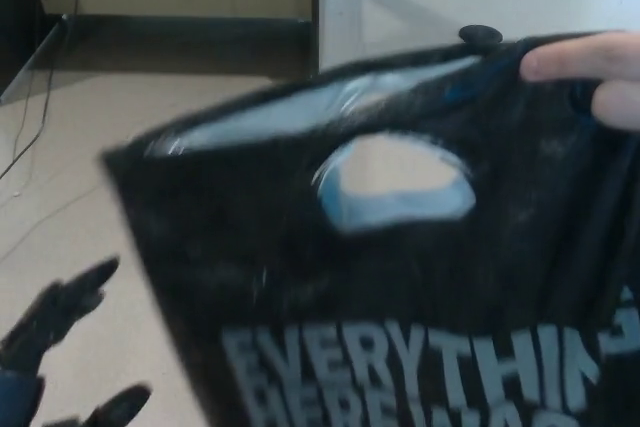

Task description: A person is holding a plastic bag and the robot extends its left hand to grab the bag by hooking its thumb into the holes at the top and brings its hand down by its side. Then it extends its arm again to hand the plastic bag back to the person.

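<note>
A black plastic bag (400,287) fills most of the frame, from the centre out to the right edge and down to the bottom, tilted so its top edge climbs toward the upper right. An oval handle hole (393,180) sits near the top of the bag, just right of centre, with pale light showing through it. Pale block lettering (430,377) runs along the bottom of the bag, cut off by the frame. At the upper right a person's fingers (585,72) pinch the bag's top corner. In the lower left corner the robot's left hand (65,352) is just beside the bag's left edge, its dark fingers spread apart and holding nothing; whether it brushes the bag is hard to say, as the view is blurred. The tan floor (110,137) lies behind, at the left.
</note>
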Tool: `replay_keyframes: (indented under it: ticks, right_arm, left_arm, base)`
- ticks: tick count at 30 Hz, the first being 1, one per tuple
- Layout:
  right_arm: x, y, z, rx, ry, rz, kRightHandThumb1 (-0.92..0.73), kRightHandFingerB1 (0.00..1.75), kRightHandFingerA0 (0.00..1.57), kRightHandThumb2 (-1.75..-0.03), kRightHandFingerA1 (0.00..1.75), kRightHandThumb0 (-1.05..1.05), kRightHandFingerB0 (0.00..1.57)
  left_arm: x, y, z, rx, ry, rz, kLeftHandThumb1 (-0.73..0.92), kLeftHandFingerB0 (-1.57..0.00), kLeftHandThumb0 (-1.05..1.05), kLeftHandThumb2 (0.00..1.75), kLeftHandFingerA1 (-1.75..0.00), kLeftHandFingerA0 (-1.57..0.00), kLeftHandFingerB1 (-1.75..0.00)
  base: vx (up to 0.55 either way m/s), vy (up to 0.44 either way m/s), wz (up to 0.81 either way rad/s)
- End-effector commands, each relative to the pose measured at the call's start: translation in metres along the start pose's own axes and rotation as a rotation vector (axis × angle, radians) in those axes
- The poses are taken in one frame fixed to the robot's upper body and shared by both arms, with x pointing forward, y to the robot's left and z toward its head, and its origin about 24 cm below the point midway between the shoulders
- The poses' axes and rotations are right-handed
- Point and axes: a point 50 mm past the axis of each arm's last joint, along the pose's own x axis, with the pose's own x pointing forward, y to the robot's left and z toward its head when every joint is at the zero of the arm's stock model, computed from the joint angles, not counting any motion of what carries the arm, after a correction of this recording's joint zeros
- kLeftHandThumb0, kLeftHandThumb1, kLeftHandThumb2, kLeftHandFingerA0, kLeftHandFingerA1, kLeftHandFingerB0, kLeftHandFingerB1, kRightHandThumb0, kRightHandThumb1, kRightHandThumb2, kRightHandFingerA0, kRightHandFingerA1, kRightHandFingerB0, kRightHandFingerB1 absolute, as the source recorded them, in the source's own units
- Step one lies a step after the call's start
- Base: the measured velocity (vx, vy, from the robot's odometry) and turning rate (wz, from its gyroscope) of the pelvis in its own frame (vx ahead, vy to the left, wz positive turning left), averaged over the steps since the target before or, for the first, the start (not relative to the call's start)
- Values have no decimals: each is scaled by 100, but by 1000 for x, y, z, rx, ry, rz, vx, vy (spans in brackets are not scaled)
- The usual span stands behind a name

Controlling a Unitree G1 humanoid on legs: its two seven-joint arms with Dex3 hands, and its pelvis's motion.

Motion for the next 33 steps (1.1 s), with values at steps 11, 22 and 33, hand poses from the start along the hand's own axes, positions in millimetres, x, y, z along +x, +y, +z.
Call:
replay_keyframes:
  ticks: [11,22,33]
  right_arm:
    - [-5,-8,-6,-20,12,0,-61,45,66,-79,56,-43,37]
    - [-4,-10,-4,-34,-5,-1,-61,46,65,-80,57,-43,38]
    - [-3,-9,-5,-24,10,7,-61,46,65,-80,56,-43,38]
  left_arm:
    - [32,53,182,11,-739,415,57,-10,-49,60,-32,-26,-22]
    - [50,46,200,-53,-830,376,59,-10,-47,60,-31,-25,-23]
    - [65,40,211,7,-853,289,54,-10,-53,60,-31,-26,-21]
  base:
    - [0,0,0]
    - [0,0,0]
    - [0,0,0]
